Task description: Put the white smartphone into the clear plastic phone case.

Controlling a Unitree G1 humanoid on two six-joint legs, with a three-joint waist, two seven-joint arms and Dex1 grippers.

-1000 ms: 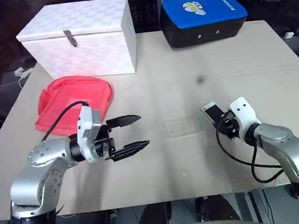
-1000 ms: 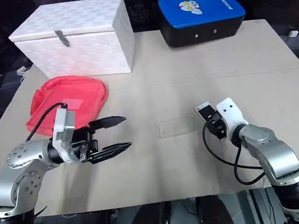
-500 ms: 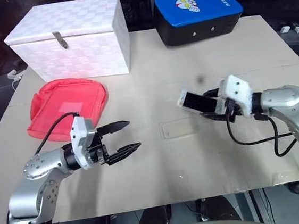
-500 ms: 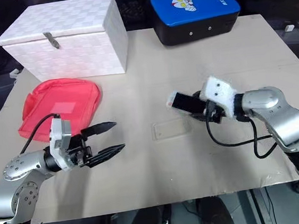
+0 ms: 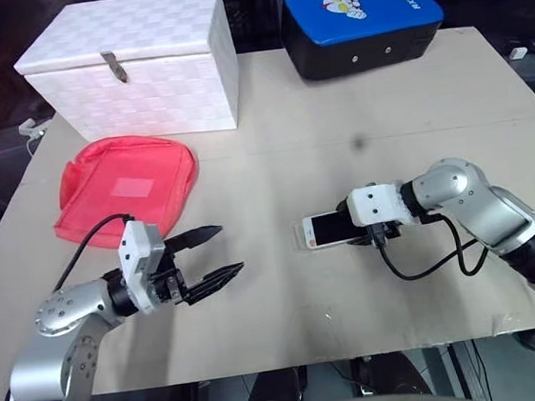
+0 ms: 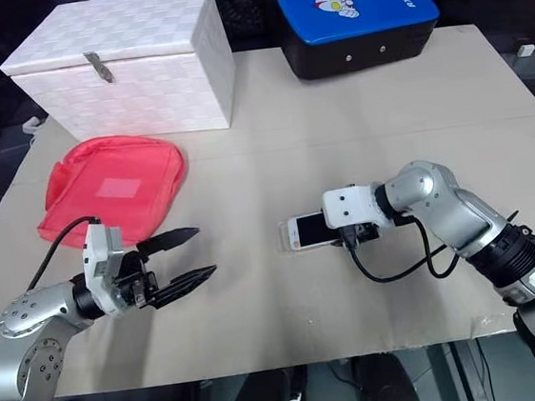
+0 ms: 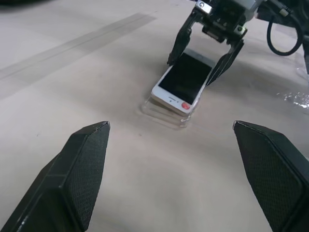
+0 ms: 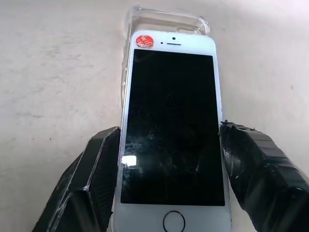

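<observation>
change: right gripper (image 5: pixel 347 230) has swung the white smartphone (image 5: pixel 326 230) down over the clear plastic phone case (image 7: pixel 164 112)
right jaws: clamped on phone edges
left gripper (image 5: pixel 218 254): jaws apart, idle
next: likely press in

The right gripper (image 5: pixel 348 233) holds the white smartphone (image 5: pixel 324 230) low over the table (image 5: pixel 415 147), left gripper (image 5: pixel 218 254) spread apart.

Table: pale beige board top (image 5: pixel 334 107), faint seam lines, a small dark spot at mid-board.
Surroundings: dark beyond the table's edges, cables and small white pieces (image 5: pixel 528 52) dimly seen there.
Light: even, from above, soft shadows on the board.
</observation>
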